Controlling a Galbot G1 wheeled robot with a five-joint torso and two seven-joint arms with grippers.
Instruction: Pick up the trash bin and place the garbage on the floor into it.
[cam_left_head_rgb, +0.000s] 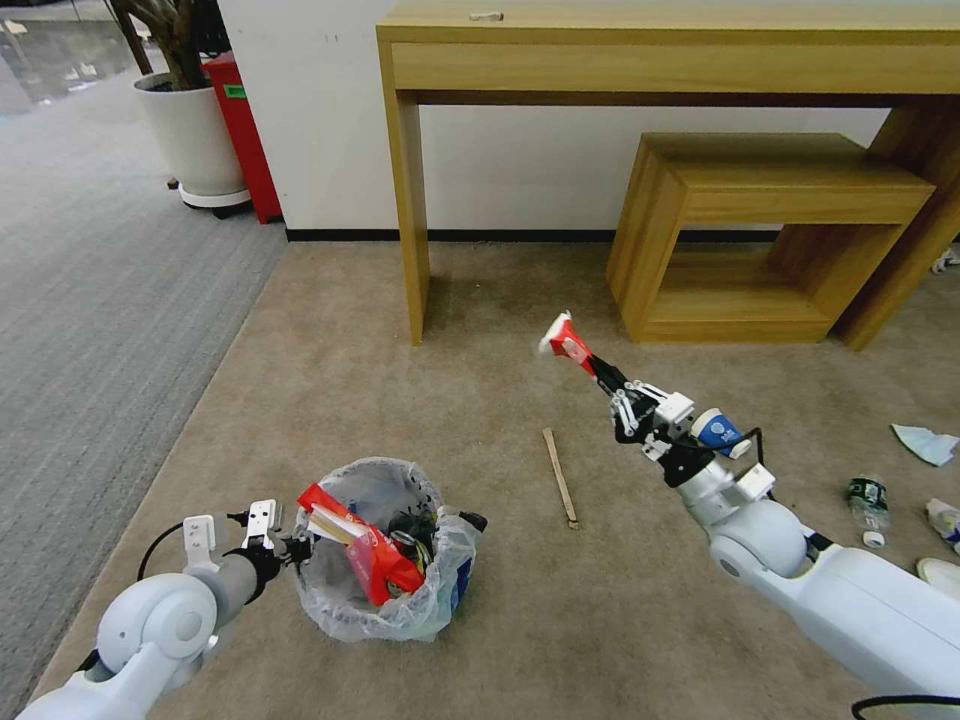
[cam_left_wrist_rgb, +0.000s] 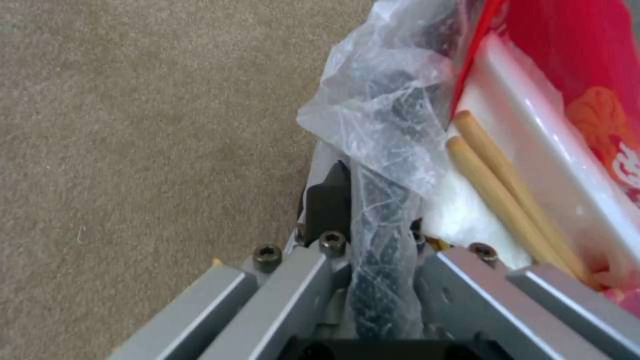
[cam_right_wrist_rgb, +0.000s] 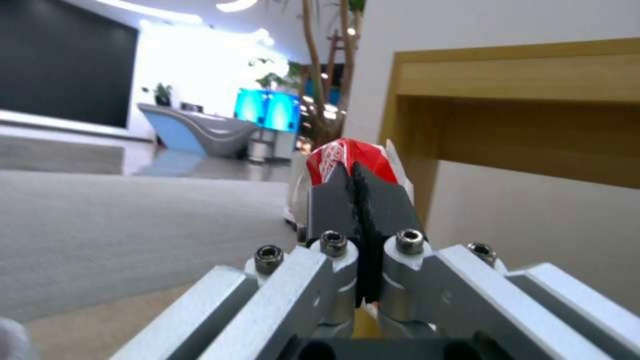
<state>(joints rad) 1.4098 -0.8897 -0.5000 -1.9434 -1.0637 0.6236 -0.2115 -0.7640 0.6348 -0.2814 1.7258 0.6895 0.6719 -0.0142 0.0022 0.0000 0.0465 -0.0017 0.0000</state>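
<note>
A: The trash bin (cam_left_head_rgb: 385, 560) sits low on the robot's left, over the beige floor (cam_left_head_rgb: 330, 380), and the left gripper (cam_left_head_rgb: 290, 547) is clamped on its rim. The left wrist view shows the two jaws pinching the bin wall and the crinkly clear plastic bag (cam_left_wrist_rgb: 383, 115) between them. Whether the bin is lifted or resting on the carpet, I cannot tell.

B: And what is already in it?

A: A big red wrapper (cam_left_head_rgb: 365, 545) with a pair of wooden sticks tucked in it, plus darker bits underneath.

B: The right arm?

A: Stretched forward and raised, off to the bin's right. The right gripper (cam_left_head_rgb: 592, 366) has its fingers clenched on a small red-and-white wrapper (cam_left_head_rgb: 562, 337); the right wrist view shows the pads (cam_right_wrist_rgb: 333, 200) pressed together with the wrapper (cam_right_wrist_rgb: 350, 152) poking out beyond them.

B: So which step is this?

A: I judge it is mid-collection: one piece of garbage grasped and held clear of the carpet, not yet dropped. The next move calls for bringing that wrapper over the bin's mouth, well apart from it now, and releasing only once it is above the opening.

B: Much left?

A: Yes. A wooden stick (cam_left_head_rgb: 560, 476), a small bottle (cam_left_head_rgb: 868, 500), a blue-white paper cup (cam_left_head_rgb: 720, 431) beside the right wrist, and a light-blue mask (cam_left_head_rgb: 925, 443).
</note>
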